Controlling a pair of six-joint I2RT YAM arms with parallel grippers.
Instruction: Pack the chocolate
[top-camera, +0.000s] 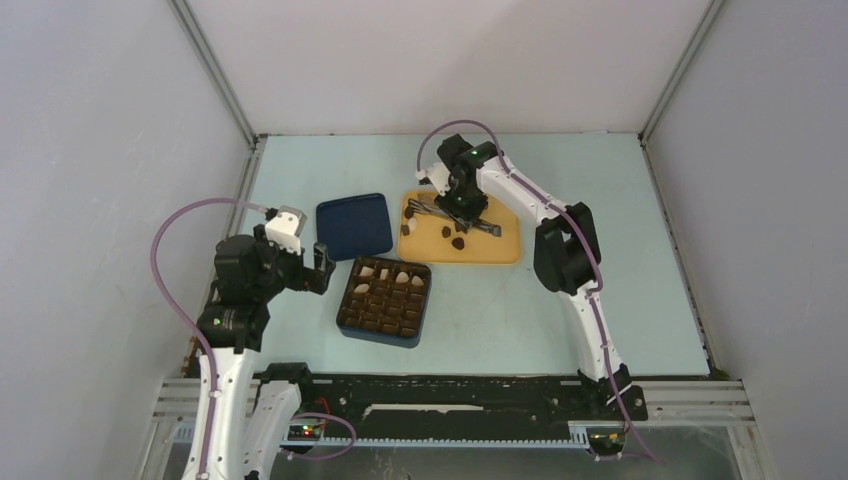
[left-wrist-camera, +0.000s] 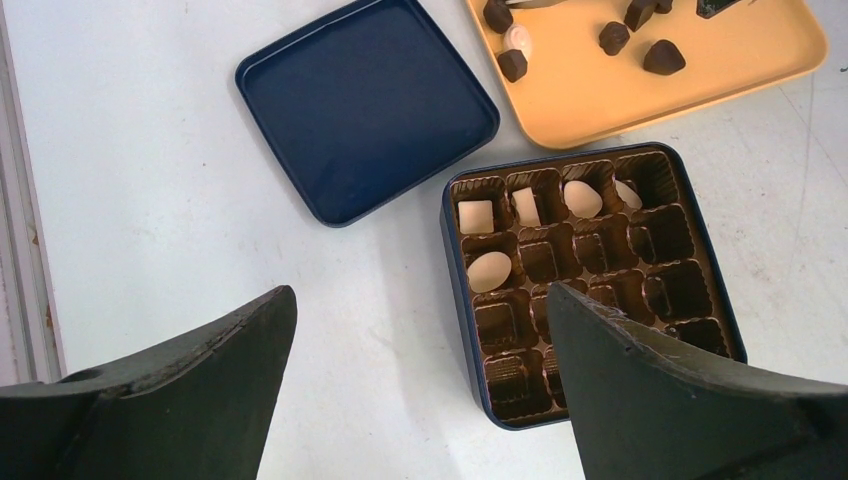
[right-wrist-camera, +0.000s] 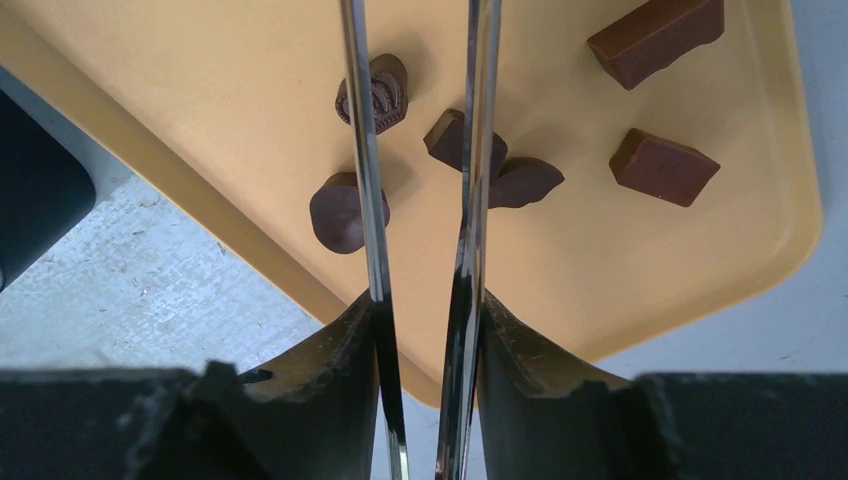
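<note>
Several dark brown chocolate pieces (right-wrist-camera: 338, 212) lie loose on the yellow tray (right-wrist-camera: 250, 60), and one cream-white piece (left-wrist-camera: 517, 38) lies there too. More cream-white pieces (left-wrist-camera: 489, 271) sit in cells along the far rows of the dark blue box (left-wrist-camera: 455, 300), in its brown gridded insert. My right gripper (right-wrist-camera: 425, 310) hangs over the tray, shut on metal tongs (right-wrist-camera: 365, 150). The tongs' two arms run past the chocolates and their tips are out of that view. My left gripper (left-wrist-camera: 420, 293) stands open above the table, just left of the box, holding nothing.
The box's dark blue lid (top-camera: 354, 225) lies upside down on the table just left of the tray, beyond the box (top-camera: 345, 328). White walls close in the table on three sides.
</note>
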